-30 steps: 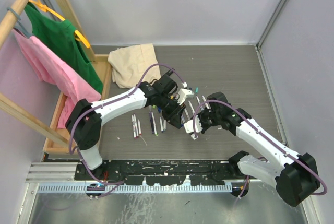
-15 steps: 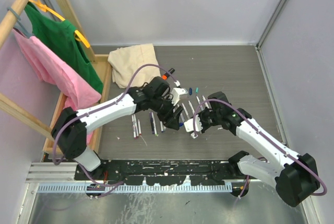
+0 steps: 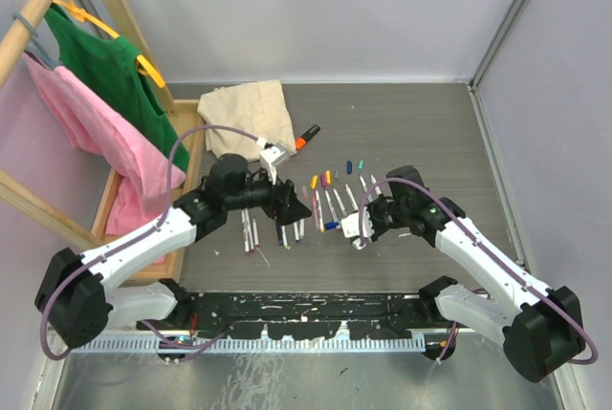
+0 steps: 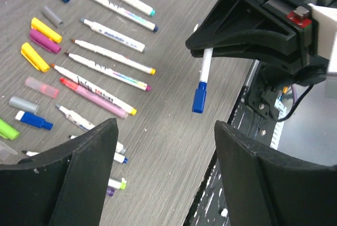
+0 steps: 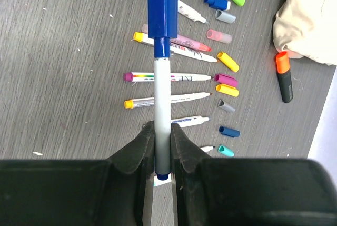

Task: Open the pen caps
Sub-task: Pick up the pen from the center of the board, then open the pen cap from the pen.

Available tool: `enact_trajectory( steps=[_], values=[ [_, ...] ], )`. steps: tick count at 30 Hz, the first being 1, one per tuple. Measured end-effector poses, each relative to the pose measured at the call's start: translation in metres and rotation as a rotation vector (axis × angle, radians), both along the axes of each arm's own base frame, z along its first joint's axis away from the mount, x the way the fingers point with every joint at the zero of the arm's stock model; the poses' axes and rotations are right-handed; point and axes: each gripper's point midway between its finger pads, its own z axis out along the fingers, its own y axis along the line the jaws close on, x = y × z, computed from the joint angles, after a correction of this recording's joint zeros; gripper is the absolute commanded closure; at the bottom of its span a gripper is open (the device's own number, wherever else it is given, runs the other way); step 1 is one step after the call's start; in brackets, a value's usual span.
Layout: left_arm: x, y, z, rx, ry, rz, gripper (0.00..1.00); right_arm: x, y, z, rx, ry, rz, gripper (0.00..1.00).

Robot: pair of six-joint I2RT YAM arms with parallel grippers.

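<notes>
My right gripper (image 5: 162, 131) is shut on a white-barrelled pen (image 5: 162, 86), held above the table with its blue cap (image 5: 162, 7) on the far end. In the left wrist view that blue cap (image 4: 199, 97) hangs below the right gripper (image 4: 206, 52). My left gripper (image 4: 166, 147) is open and empty, standing back from the pen, to its left in the top view (image 3: 287, 205). Several loose pen caps (image 5: 227, 76) in yellow, magenta, grey, blue and teal lie in a column beside several uncapped pens (image 5: 168, 99).
A black marker with an orange cap (image 3: 307, 134) lies by a beige cloth (image 3: 247, 116). More pens (image 3: 251, 230) lie at the left of the group. A wooden rack with green (image 3: 115, 75) and pink (image 3: 91, 128) garments stands at the left.
My left gripper has opened and drawn back to the left, away from the pen in the right gripper. The right gripper has kept its hold and barely moved.
</notes>
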Motion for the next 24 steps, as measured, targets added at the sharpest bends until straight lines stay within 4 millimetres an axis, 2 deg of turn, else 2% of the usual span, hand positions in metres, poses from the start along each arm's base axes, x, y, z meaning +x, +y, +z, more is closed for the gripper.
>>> enact_trajectory(
  steps=[7,18,24],
  values=[
    [0.002,-0.003,0.022,-0.239,-0.084,0.059,0.14,0.002,-0.002,0.007,0.046,0.041,-0.039,0.99],
    [0.010,-0.013,0.066,-0.590,-0.114,0.107,0.15,0.006,-0.002,0.030,0.154,0.145,-0.130,0.99],
    [0.019,-0.016,0.069,-0.706,-0.075,0.142,0.16,0.007,-0.001,0.034,0.193,0.218,-0.179,0.99]
  ],
)
